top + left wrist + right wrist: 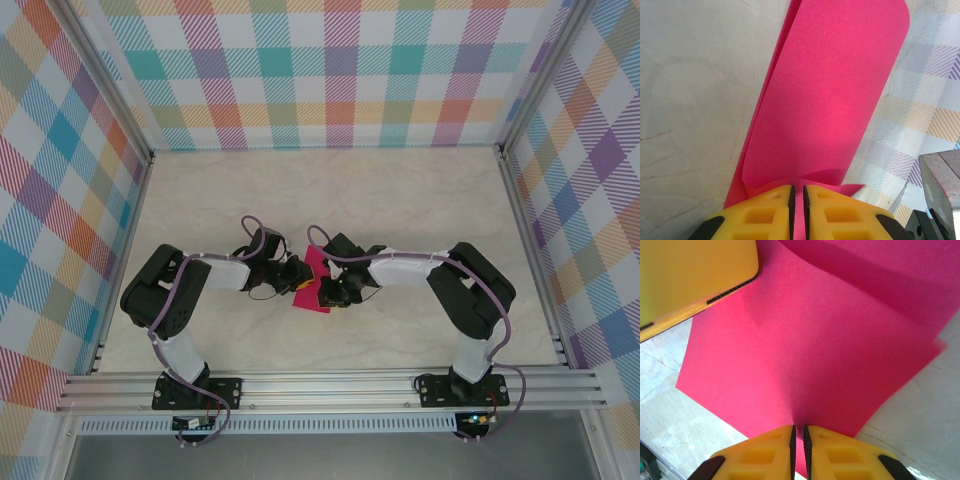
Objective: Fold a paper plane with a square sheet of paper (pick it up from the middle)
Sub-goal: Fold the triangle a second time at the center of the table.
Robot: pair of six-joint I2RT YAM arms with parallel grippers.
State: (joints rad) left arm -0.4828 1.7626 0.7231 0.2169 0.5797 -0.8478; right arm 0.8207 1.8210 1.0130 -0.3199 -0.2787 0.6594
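Note:
The magenta-pink sheet of paper (316, 280) lies on the table between the two arms, bent rather than flat. My left gripper (798, 192) is slightly open at the paper (835, 95), which curls away from its yellow fingers (760, 215) in a loose fold. My right gripper (799, 432) is slightly open at the paper (810, 355) too. A yellow finger of the left gripper (690, 275) shows at the upper left of the right wrist view. In the top view the left gripper (298, 275) and right gripper (332, 284) face each other closely.
The beige marble-patterned table (400, 200) is walled by plaid panels (330, 70) at the back and sides. An aluminium rail (330, 385) runs along the near edge where both arm bases are bolted.

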